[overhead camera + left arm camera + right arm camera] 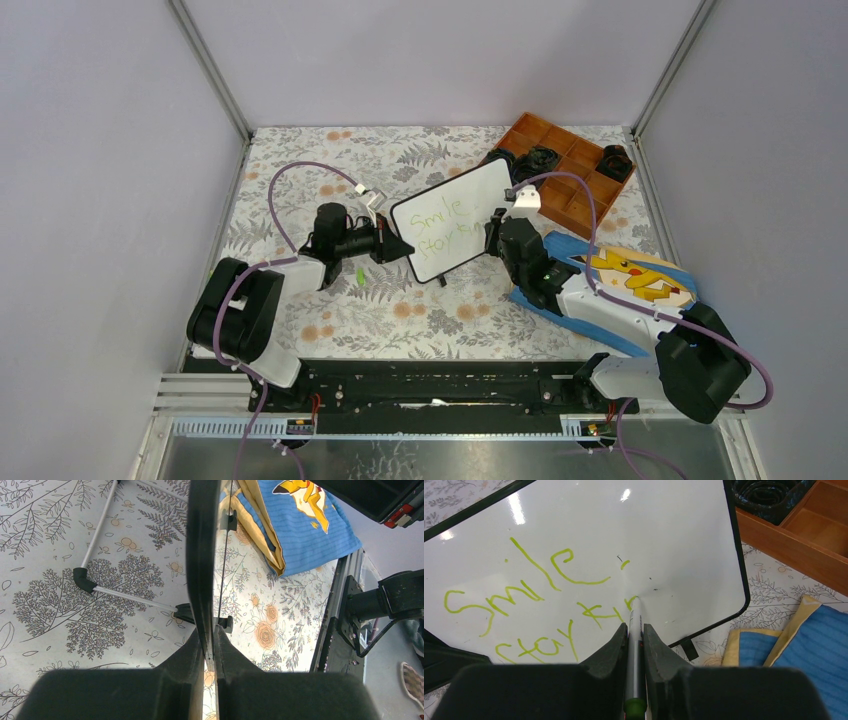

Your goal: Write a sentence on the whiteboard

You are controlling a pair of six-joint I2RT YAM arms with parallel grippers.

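Standing long edge down, whiteboard clamped by left end effector; right end effector grips marker.

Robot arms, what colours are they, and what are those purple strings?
The left arm and right arm are black and white, with chunky rounded black joints. A thin purple cable loops along each. The left gripper and right gripper have two black wedge-shaped fingers.

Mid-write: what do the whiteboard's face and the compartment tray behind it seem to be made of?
The whiteboard: glossy white face, probably coated steel or melamine, given the sharp lamp glare; thin black frame looks plastic. The tray: matte orange-brown, apparently wood or wood-look board, with flat dividers.
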